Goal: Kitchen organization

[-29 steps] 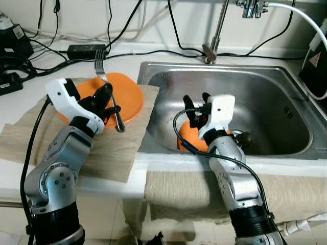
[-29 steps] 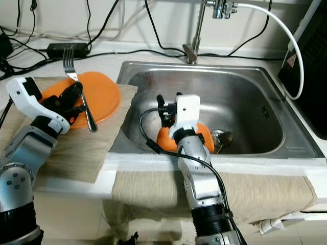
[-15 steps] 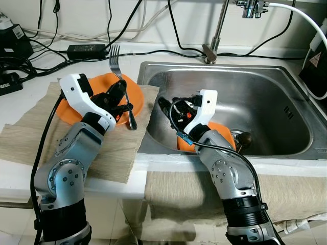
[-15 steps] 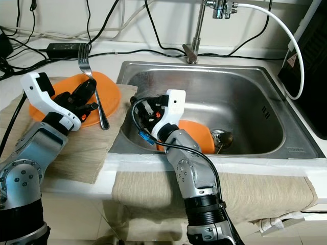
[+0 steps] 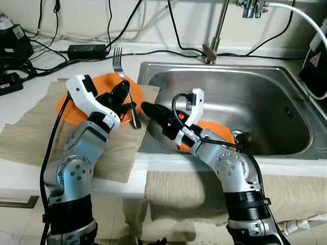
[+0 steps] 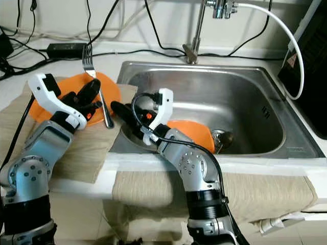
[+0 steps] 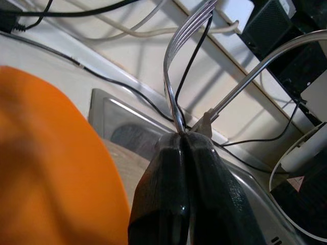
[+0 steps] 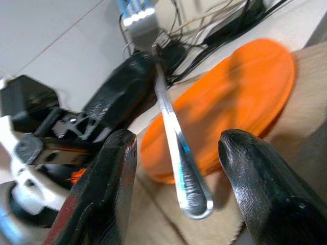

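- A white kitchen counter (image 5: 36,66) with a steel sink (image 5: 265,102) set in it; cloths hang over the front edge and cables trail along the back wall
- Nearest, a beige cloth (image 5: 30,138) covers the counter left of the sink, under the left arm
- The left gripper (image 5: 121,98) is clamped shut on a fork (image 5: 126,87), holding it about mid-handle, tines up and handle end down over the cloth near the sink's edge
- The right gripper (image 5: 153,115) reaches leftward across the sink's left rim towards the fork; its wrist view shows both fingers spread wide, one on each side of the handle end, not touching it
- Behind the fork, an orange plate (image 5: 102,92) lies on the cloth; a second orange plate (image 5: 217,130) sits in the sink near the drain
- This looks like a hand-over of the fork from left to right; next, the right fingers would need to close on the lower handle before the left lets go, squarely, since the thin shiny handle could slip or twist
- Farthest back stands the tap (image 5: 217,30)
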### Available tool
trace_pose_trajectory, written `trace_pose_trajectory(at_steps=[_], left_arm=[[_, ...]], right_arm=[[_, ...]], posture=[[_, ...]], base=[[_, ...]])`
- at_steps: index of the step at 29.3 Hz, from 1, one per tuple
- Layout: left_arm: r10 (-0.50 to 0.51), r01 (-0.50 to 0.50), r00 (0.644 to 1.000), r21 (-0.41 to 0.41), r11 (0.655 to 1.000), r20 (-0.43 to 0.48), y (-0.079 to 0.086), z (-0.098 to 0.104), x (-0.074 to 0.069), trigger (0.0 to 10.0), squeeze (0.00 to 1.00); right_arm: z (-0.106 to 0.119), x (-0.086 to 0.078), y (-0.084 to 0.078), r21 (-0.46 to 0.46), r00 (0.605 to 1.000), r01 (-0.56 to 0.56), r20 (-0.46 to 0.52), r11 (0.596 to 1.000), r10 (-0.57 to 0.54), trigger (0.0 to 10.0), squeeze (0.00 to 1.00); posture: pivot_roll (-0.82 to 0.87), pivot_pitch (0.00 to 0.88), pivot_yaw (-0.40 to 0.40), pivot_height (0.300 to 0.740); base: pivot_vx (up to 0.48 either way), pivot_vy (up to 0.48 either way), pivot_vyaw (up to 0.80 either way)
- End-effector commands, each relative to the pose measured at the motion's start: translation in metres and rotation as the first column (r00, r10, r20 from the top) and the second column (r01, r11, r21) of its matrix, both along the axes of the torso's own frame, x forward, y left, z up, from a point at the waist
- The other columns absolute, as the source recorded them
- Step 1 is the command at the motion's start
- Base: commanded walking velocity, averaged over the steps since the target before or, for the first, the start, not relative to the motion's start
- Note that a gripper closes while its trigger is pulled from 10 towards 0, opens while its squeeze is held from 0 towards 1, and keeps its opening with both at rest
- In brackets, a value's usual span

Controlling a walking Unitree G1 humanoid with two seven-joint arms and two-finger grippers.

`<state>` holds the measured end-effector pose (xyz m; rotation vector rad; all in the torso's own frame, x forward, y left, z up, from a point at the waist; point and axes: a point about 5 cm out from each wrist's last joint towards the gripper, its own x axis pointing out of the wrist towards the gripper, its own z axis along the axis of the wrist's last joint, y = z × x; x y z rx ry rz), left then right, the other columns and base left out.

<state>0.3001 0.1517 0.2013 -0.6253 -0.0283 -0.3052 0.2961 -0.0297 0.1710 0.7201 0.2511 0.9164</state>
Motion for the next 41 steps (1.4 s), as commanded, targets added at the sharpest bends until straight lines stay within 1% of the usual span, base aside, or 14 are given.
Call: trace_pose_trajectory(at_steps=[1,4,8,11,13,14,17,18,23,24,25,27,41], left_arm=[[-0.011,0.011,1.0,0.005,1.0,0.01,-0.004,0.002,0.002,0.0,0.0],[-0.013,0.013,1.0,-0.004,1.0,0.01,-0.005,0.002,0.002,0.0,0.0],[-0.023,0.024,0.999,-0.023,0.999,0.022,-0.009,0.005,0.002,0.0,0.0],[-0.03,0.031,0.999,-0.037,0.999,0.036,-0.011,0.01,0.002,0.0,0.0],[-0.031,0.032,0.999,-0.037,0.999,0.037,-0.011,0.01,0.002,0.0,0.0],[-0.033,0.035,0.998,-0.042,0.999,0.046,-0.012,0.013,0.001,0.0,0.0],[-0.033,0.035,0.998,-0.044,0.998,0.05,-0.011,0.014,0.001,0.0,0.0],[-0.034,0.037,0.998,-0.048,0.998,0.051,-0.011,0.015,0.001,0.0,0.0],[-0.04,0.044,0.997,-0.056,0.997,0.06,-0.012,0.018,0.001,0.0,0.0],[-0.043,0.046,0.997,-0.058,0.997,0.064,-0.013,0.019,0.001,0.0,0.0],[-0.043,0.047,0.997,-0.059,0.997,0.065,-0.013,0.019,0.001,0.0,0.0],[-0.045,0.049,0.997,-0.059,0.997,0.069,-0.014,0.02,0.001,0.0,0.0],[-0.06,0.063,0.995,-0.039,0.997,0.075,-0.014,0.019,0.001,0.0,0.0]], right_arm=[[0.01,0.0,0.002,0.018,0.999,-0.032,0.027,0.999,0.032,10.0,0.0],[0.009,0.0,0.004,0.018,0.999,-0.046,0.015,0.999,0.046,10.0,0.0],[0.007,0.003,0.009,-0.027,0.999,-0.044,0.02,0.999,0.045,10.0,0.0],[0.002,0.007,0.012,-0.088,0.999,-0.006,0.047,0.996,0.01,10.0,0.0],[0.001,0.007,0.012,-0.098,0.999,-0.002,0.05,0.995,0.007,10.0,0.0],[-0.003,0.009,0.013,-0.127,0.998,0.018,0.059,0.992,-0.011,10.0,0.0],[-0.005,0.01,0.014,-0.148,0.997,0.033,0.067,0.988,-0.023,10.0,0.0],[-0.007,0.01,0.015,-0.175,0.997,0.041,0.078,0.984,-0.028,10.0,0.0],[-0.016,0.014,0.015,-0.238,0.994,0.078,0.095,0.968,-0.057,10.0,0.0],[-0.018,0.017,0.014,-0.253,0.991,0.114,0.104,0.961,-0.09,10.0,0.0],[-0.019,0.018,0.013,-0.251,0.989,0.128,0.105,0.959,-0.104,0.0,0.0],[-0.019,0.02,0.012,-0.246,0.985,0.15,0.117,0.958,-0.125,0.0,0.0],[-0.018,0.021,0.013,-0.237,0.98,0.164,0.146,0.958,-0.132,0.0,0.0]], posture=[[0.15,0.0,0.022,0.74],[0.14,0.0,0.021,0.74],[0.14,0.0,0.021,0.74],[0.14,0.0,0.02,0.74],[0.14,0.0,0.02,0.74],[0.15,0.0,0.02,0.74],[0.15,0.0,0.02,0.74],[0.15,0.0,0.02,0.74],[0.15,0.0,0.02,0.74],[0.15,0.0,0.02,0.74],[0.15,0.0,0.02,0.74],[0.15,0.0,0.02,0.74],[0.15,0.0,0.018,0.74]], base=[[0.0,0.0,0.0],[0.0,0.0,0.0],[0.0,0.0,0.0],[0.0,0.0,0.0],[0.0,0.0,0.0],[0.0,0.0,0.0],[0.0,0.0,0.0],[0.0,0.0,0.0],[0.0,0.0,0.0],[0.0,0.0,0.0],[0.0,0.0,0.0],[0.0,0.0,0.0],[0.0,0.0,0.0]])
